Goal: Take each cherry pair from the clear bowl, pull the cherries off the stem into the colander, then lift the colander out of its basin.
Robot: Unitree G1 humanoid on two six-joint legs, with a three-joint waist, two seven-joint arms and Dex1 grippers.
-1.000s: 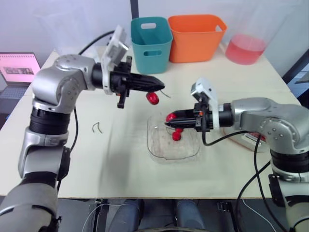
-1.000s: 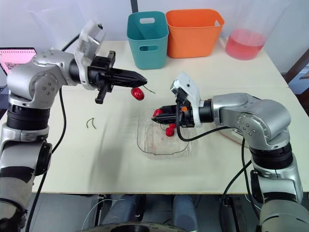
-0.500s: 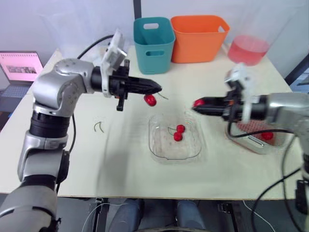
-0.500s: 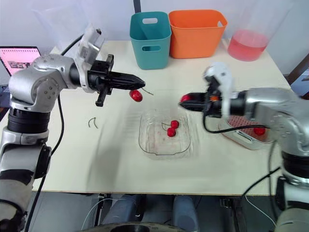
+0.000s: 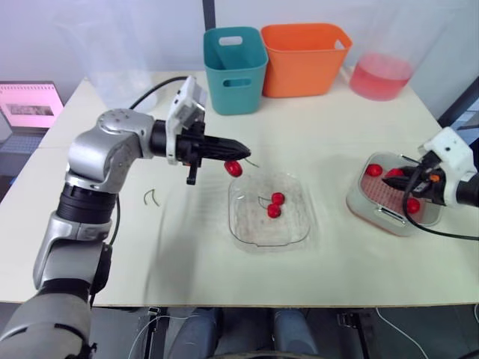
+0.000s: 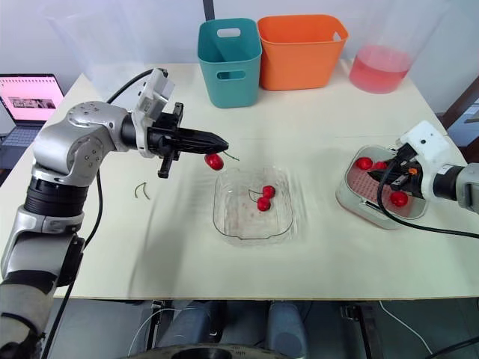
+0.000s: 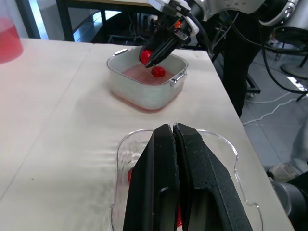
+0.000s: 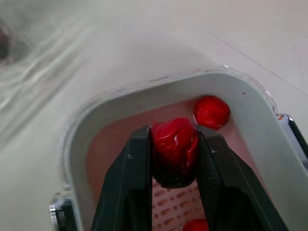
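Left gripper (image 7: 171, 128) jaws pressed together above the clear bowl (image 7: 226, 144); beyond, the right gripper (image 7: 151, 61) pinches a cherry (image 7: 146, 55) over the colander (image 7: 136, 73).

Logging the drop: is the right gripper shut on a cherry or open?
Shut: the right gripper clamps the cherry over the colander.

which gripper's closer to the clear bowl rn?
Left. Left gripper hangs by the far-left corner of the clear bowl; right gripper is over the colander, off to its right.
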